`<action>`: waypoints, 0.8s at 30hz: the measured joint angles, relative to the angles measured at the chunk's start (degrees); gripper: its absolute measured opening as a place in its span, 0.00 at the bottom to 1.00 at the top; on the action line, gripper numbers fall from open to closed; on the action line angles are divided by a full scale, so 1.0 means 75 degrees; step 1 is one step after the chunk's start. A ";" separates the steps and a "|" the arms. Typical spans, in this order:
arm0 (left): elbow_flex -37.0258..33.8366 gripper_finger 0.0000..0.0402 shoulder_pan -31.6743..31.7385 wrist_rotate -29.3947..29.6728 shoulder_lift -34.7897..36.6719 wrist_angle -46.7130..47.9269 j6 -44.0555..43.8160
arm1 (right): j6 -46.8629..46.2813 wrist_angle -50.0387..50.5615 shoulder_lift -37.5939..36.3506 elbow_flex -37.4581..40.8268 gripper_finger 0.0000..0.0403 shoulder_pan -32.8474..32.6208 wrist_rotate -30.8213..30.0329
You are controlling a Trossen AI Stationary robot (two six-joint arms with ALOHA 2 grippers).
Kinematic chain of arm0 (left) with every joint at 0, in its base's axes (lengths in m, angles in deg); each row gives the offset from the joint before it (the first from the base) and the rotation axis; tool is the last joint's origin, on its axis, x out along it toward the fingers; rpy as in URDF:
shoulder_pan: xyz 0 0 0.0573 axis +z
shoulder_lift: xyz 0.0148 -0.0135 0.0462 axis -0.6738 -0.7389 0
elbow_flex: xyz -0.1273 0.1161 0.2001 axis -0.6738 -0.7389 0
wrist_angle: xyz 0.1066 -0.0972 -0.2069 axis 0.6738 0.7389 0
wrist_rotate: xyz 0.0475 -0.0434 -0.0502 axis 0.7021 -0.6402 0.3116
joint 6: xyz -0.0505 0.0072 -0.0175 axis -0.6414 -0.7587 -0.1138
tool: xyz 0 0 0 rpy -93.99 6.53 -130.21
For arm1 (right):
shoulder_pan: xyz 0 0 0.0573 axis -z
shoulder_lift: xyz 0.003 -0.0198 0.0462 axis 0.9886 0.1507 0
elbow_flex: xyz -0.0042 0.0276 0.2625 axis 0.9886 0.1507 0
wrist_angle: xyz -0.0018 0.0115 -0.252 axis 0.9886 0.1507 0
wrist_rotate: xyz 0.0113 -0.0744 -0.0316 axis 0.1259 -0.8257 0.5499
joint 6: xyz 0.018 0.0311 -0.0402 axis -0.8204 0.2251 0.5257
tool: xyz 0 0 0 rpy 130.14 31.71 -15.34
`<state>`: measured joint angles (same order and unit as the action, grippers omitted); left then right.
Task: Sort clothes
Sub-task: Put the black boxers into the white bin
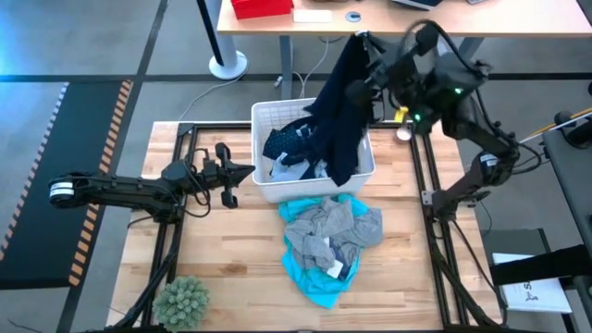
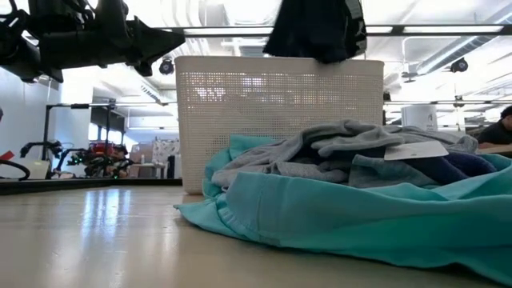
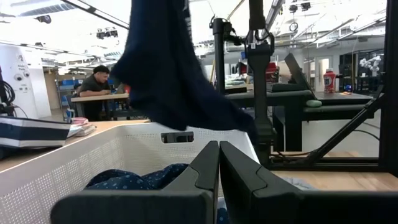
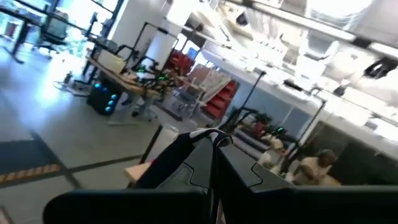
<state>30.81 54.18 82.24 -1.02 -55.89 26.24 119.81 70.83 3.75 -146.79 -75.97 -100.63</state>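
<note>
Right gripper (image 1: 363, 42) jaws pinching limp navy garment (image 1: 340, 102) above perforated white basket (image 1: 265, 116); left gripper (image 1: 248, 169) jaws pressed together, empty.

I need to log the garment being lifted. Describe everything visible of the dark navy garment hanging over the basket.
The dark navy garment is a soft, limp fabric piece with white markings, long and draped in loose folds. The right gripper is shut on its upper end, so it hangs lengthwise over the white slotted basket. In the high view its lower end reaches the clothes inside the basket; whether it rests on them cannot be told. The left wrist view shows it dangling above the basket's rim, and the low view shows its lower part above the basket's wall.
</note>
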 joint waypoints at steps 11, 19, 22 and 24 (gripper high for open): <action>0.0000 0.00 0.0002 0.0000 -0.0001 0.0007 -0.0003 | -0.2418 0.1913 0.0652 0.0015 0.00 0.0441 0.2017; 0.0000 0.00 0.0002 0.0000 -0.0001 0.0024 -0.0055 | -0.2683 0.2674 0.1617 0.0015 0.00 0.0694 0.2495; 0.0000 0.00 0.0002 0.0000 -0.0001 0.0025 -0.0061 | -0.2915 0.3083 0.1924 0.0015 0.00 0.0865 0.2587; 0.0000 0.00 0.0002 0.0000 -0.0001 0.0041 -0.0065 | -0.3111 0.3354 0.2080 0.0017 0.00 0.0966 0.2873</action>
<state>30.81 54.20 82.24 -1.03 -55.58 25.75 96.48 95.98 19.35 -146.66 -68.73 -79.08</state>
